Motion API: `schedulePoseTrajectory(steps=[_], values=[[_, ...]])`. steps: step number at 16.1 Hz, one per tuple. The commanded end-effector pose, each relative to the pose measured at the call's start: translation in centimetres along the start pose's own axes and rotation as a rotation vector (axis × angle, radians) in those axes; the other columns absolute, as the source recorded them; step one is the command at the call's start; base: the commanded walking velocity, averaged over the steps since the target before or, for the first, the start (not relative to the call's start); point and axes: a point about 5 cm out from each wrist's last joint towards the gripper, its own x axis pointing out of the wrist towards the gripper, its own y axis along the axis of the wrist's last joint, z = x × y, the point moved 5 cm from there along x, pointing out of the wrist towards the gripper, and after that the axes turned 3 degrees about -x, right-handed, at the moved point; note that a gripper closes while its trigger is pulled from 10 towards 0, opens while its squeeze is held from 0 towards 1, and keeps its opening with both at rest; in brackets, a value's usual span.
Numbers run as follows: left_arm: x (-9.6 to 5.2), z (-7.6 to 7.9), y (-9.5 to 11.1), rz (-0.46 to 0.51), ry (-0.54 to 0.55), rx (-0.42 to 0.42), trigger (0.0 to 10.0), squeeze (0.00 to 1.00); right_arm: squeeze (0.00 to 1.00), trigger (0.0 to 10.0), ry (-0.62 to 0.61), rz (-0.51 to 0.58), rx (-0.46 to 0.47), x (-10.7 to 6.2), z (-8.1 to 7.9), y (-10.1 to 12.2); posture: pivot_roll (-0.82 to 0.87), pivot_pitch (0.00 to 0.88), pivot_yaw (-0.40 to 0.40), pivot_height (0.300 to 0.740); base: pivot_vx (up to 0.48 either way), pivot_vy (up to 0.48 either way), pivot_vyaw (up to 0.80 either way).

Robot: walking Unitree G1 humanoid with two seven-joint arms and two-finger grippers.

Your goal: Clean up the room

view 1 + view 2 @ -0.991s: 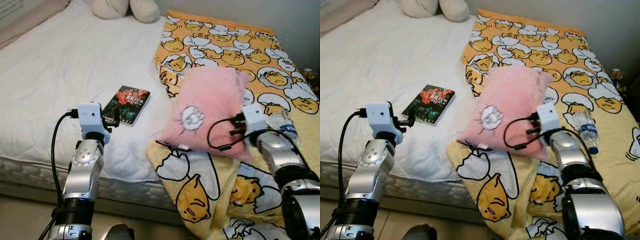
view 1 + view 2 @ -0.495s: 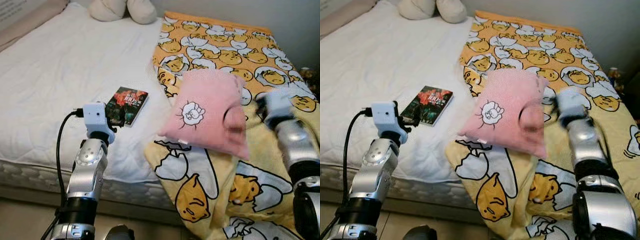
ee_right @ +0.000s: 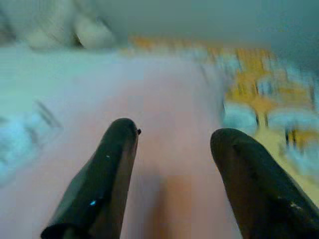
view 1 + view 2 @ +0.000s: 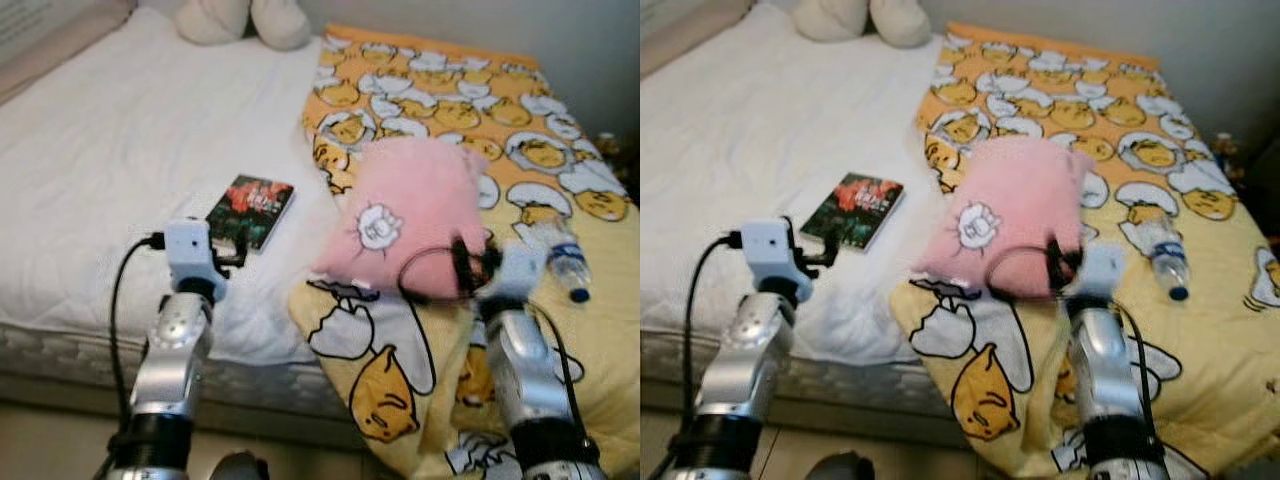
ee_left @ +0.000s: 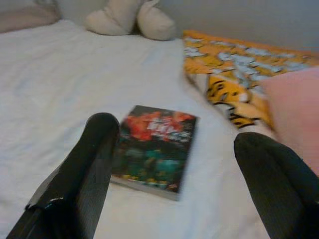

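Fluffy pink square pillow lies on the yellow cartoon-print blanket. Right claw, fingers apart, has swung back to its near edge. Left claw, apart, hovers before glossy paperback book on white quilted bed.

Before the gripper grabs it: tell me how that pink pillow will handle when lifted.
The pink pillow looks plush and puffy, so probably light and squashy. Pinched at one edge by the open right gripper, it would likely sag and flop. Its fuzzy cover should resist slipping.
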Motion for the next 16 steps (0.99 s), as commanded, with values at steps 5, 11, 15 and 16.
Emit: schedulePoseTrajectory(steps=[5, 11, 15, 16], values=[[0.7, 1.4, 1.5, 0.061, -0.055, -0.035, 10.0, 0.00, 0.00, 10.0, -0.058, 0.013, -0.034, 0.5, 1.5, 1.6, 0.01, 0.000, -0.038, 0.740, 0.287, -0.382, 0.00], [1.1, 1.2, 1.7, 0.068, -0.052, -0.030, 10.0, 0.00, 0.00, 10.0, -0.023, -0.028, -0.031, -0.2, 0.2, 0.5, 0.00, 0.000, -0.037, 0.740, 0.267, -0.293, 0.00], [1.9, 0.1, 2.2, 0.059, -0.017, -0.037, 10.0, 0.00, 0.00, 10.0, 0.044, -0.084, 0.170, 0.4, -1.9, 0.1, -0.01, 0.000, -0.026, 0.740, 0.000, 0.000, 0.00], [2.0, 0.0, 2.4, 0.063, -0.016, -0.032, 10.0, 0.00, 0.00, 10.0, 0.072, -0.092, 0.208, 0.5, -2.4, 0.2, -0.01, 0.000, -0.024, 0.740, 0.000, 0.000, 0.00]])
